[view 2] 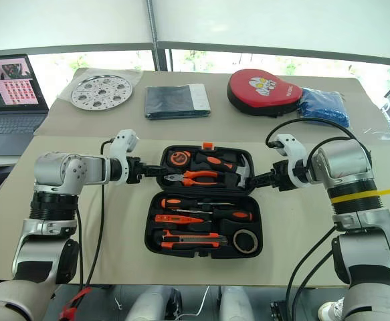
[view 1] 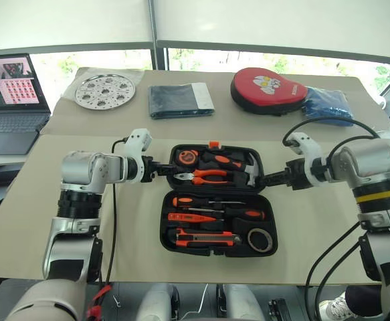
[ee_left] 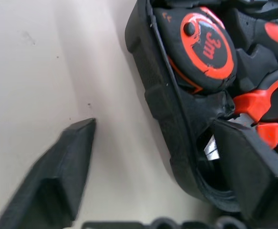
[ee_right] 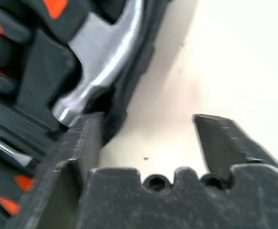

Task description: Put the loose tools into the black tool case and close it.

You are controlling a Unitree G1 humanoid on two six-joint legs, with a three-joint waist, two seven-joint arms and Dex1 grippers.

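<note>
1. We see the black tool case (view 1: pixel 211 200) open at table centre, the loose tools (view 1: pixel 208 217) seated in its near half.
2. Left gripper (ee_left: pixel 143 167) at its nine o'clock straddles the far half's edge, fingers wide.
3. Right gripper (ee_right: pixel 148 138) at three o'clock likewise, beside the hammer (ee_right: pixel 100 67).

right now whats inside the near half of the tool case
The near half of the black tool case holds two black-and-orange screwdrivers, a slim orange screwdriver, the utility knife and the tape roll. The recesses beneath them are covered.

Beige table (view 1: pixel 328 221); open laptop (view 1: pixel 11 100) on side desk; bright windows (view 1: pixel 261 61) behind, greenery outside.
</note>
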